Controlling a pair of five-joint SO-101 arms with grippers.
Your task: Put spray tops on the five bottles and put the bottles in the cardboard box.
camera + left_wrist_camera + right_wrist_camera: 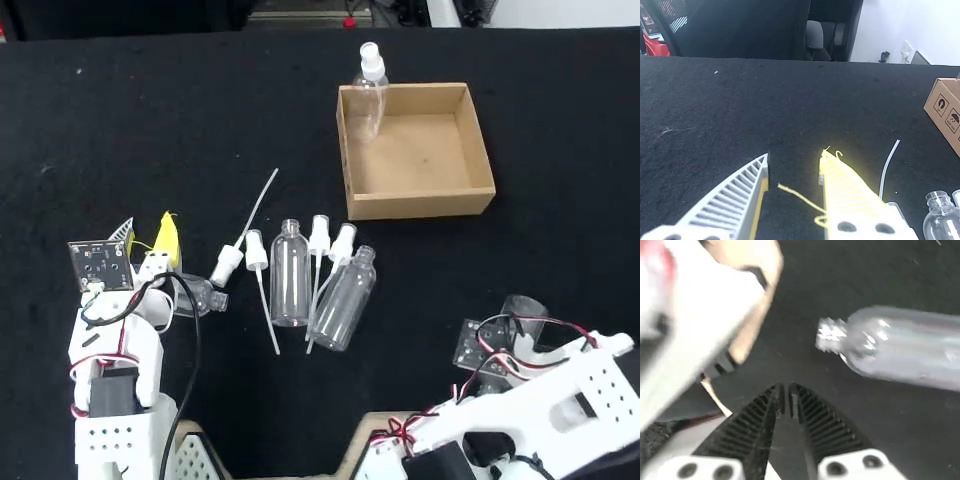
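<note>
Left gripper (794, 157) has jaws spread with nothing between them, parked near-left above the table; uncapped bottle (195, 297) lies just beside it; right of that, four loose spray tops (256, 250) and two more bare bottles (290, 272) lie clustered mid-table; cardboard box (420, 203) sits farther back, with one capped bottle (370, 90) standing in its far-left corner; right gripper (786, 386) is closed on nothing, near-right. Looks like one of five done; capping the second is the step in hand; next move likely needs one arm steadying a bottle while the other feeds a top's tube into the neck. Table (150, 120) is black cloth; dark chair (816, 37) and white wall (900, 25) behind.
</note>
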